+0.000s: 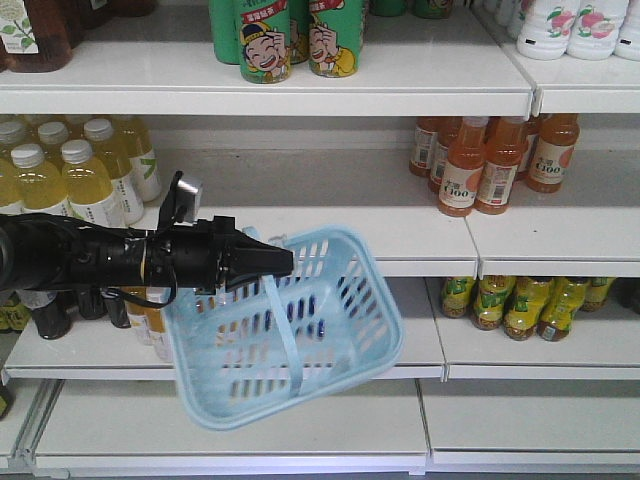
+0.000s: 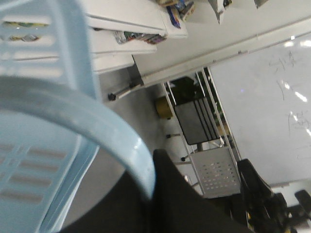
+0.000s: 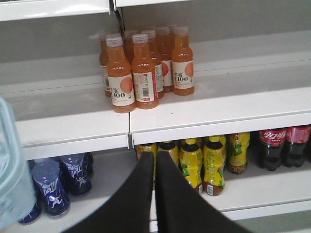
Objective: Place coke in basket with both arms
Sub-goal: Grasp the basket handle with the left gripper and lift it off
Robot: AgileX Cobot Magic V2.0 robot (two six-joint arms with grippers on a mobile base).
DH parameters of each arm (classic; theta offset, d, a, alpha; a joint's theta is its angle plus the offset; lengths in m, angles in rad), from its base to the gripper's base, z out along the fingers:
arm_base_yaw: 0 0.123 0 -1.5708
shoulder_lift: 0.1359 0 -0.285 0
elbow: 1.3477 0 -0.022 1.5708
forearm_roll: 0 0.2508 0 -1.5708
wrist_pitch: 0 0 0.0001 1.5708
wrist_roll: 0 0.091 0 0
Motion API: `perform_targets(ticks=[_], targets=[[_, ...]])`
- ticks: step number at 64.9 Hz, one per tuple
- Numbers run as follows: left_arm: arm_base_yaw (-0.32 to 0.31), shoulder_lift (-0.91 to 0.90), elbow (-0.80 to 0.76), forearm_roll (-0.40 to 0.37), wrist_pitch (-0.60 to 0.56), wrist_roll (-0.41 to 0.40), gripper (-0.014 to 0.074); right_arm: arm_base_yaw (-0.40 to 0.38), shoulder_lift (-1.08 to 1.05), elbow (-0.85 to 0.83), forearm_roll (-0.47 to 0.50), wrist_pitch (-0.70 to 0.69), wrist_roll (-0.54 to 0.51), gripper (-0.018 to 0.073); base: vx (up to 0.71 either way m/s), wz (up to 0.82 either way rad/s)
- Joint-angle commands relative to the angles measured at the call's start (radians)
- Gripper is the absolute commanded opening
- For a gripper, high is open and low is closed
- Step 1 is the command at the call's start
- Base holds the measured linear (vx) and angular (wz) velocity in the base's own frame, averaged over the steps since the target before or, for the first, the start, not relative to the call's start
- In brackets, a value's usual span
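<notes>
The pale blue basket (image 1: pixel 300 345) hangs tilted in front of the shelves. My left gripper (image 1: pixel 284 262) reaches in from the left and is shut on its flat strap handle (image 1: pixel 283 325). In the left wrist view the strap (image 2: pixel 104 124) runs down between the two black fingers of that gripper (image 2: pixel 148 188), with the slotted wall of the basket (image 2: pixel 34 160) at left. My right gripper (image 3: pixel 154 159) is shut with nothing in it and points at the shelves. The coke (image 3: pixel 270 147), with its red label, stands on the lower shelf at the far right. A corner of the basket (image 3: pixel 8 170) shows at the left edge.
Orange drink bottles (image 3: pixel 141 73) stand on the middle shelf (image 3: pixel 204 114), also visible as orange bottles (image 1: pixel 490 165). Yellow-labelled bottles (image 3: pixel 209 162) and dark blue bottles (image 3: pixel 56 187) fill the lower shelf. Pale yellow bottles (image 1: pixel 70 180) and green cans (image 1: pixel 265 40) sit further left and higher up.
</notes>
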Motion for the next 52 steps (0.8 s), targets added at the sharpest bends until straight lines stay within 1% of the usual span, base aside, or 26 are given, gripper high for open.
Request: perform_targets(ticks=[1,17,30,38,42,52], targets=[[-0.038,-0.139,0.033,-0.057,-0.223,-0.006,-0.0008,-0.001,-0.019,0.010,-0.015,-0.066,-0.004,-0.0004,0.00,0.00],[-0.135,-0.324,0.178,-0.058,-0.223,-0.006,-0.0008,-0.001,-0.019,0.010,-0.015,-0.065,-0.004,-0.0004,0.00,0.00],[-0.204,-0.458,0.235,-0.059,-0.223,-0.005,-0.0008,-0.001,-0.019,0.010,-0.015,-0.065,-0.004,-0.0004,0.00,0.00],[-0.225,-0.527,0.241,-0.069,-0.223,-0.005,-0.0008,-0.001,-0.019,0.010,-0.015,-0.065,-0.004,-0.0004,0.00,0.00],[-0.226,-0.558,0.241,-0.082,-0.223,-0.005,-0.0008,-0.001,-0.019,0.010,-0.015,-0.065,-0.004,-0.0004,0.00,0.00],[-0.226,-0.634,0.241,-0.151,-0.223,-0.005,-0.0008,-0.001,-0.019,0.010,-0.015,-0.065,-0.004,-0.0004,0.00,0.00]])
